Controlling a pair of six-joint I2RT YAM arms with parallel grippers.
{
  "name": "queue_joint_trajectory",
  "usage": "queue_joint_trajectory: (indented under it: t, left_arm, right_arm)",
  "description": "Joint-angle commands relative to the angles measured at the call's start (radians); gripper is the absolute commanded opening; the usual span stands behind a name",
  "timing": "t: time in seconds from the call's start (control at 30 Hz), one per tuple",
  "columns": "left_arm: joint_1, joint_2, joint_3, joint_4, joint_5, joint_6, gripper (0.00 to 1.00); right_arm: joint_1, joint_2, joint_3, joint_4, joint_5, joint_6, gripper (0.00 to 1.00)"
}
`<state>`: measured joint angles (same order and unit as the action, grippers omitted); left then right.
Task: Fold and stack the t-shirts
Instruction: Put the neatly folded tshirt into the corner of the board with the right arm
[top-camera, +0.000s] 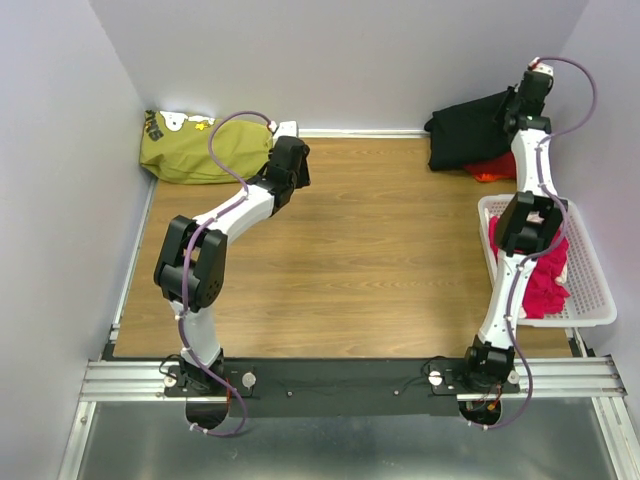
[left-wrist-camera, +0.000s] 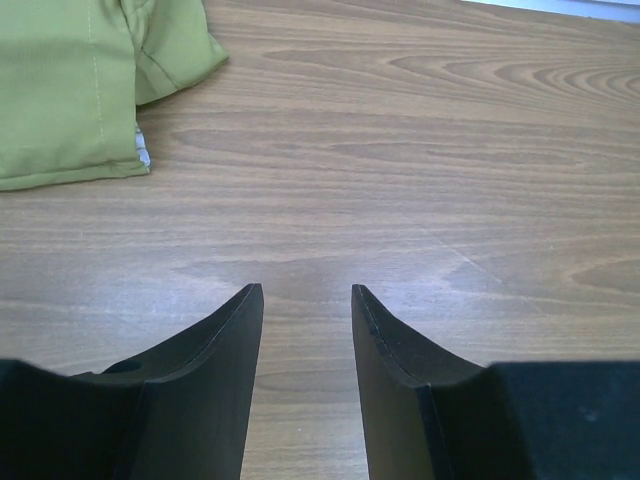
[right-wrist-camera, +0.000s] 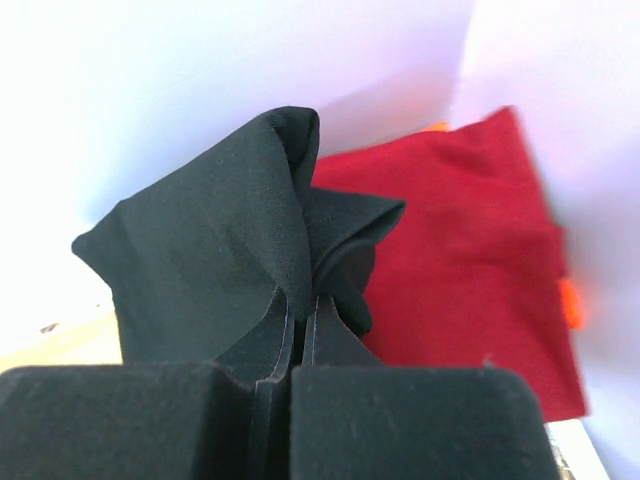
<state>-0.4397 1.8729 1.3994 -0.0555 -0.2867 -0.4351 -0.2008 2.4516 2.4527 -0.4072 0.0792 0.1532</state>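
My right gripper (right-wrist-camera: 302, 298) is shut on a fold of the black t-shirt (right-wrist-camera: 215, 250) and holds it up at the far right corner (top-camera: 472, 128). Under and beside it lies the dark red t-shirt (right-wrist-camera: 470, 250), a bit of which shows in the top view (top-camera: 493, 167). Bright pink t-shirts (top-camera: 540, 272) lie crumpled in the white basket (top-camera: 592, 290) at the right. My left gripper (left-wrist-camera: 306, 292) is open and empty, well above bare wood at the far left centre (top-camera: 290, 165).
An olive green t-shirt (top-camera: 200, 147) with a white and yellow print lies in the far left corner, also in the left wrist view (left-wrist-camera: 80, 80). White walls close the table on three sides. The right arm (top-camera: 520, 250) reaches over the basket.
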Motion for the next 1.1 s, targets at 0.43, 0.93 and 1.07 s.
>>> queue_joint_trajectory:
  t: [0.43, 0.93, 1.07]
  left_arm:
    - [0.006, 0.031, 0.056, -0.030, 0.004, 0.003, 0.49]
    - [0.006, 0.032, 0.044, -0.037, -0.015, 0.006, 0.49]
    - [0.006, 0.037, 0.049, -0.035, -0.009, 0.004, 0.49]
  right_arm:
    - [-0.134, -0.045, 0.060, 0.094, 0.211, 0.019, 0.01]
    - [-0.115, -0.071, -0.029, 0.180, 0.408, 0.082, 0.01]
    - [-0.112, -0.075, -0.058, 0.180, 0.436, 0.088, 0.01]
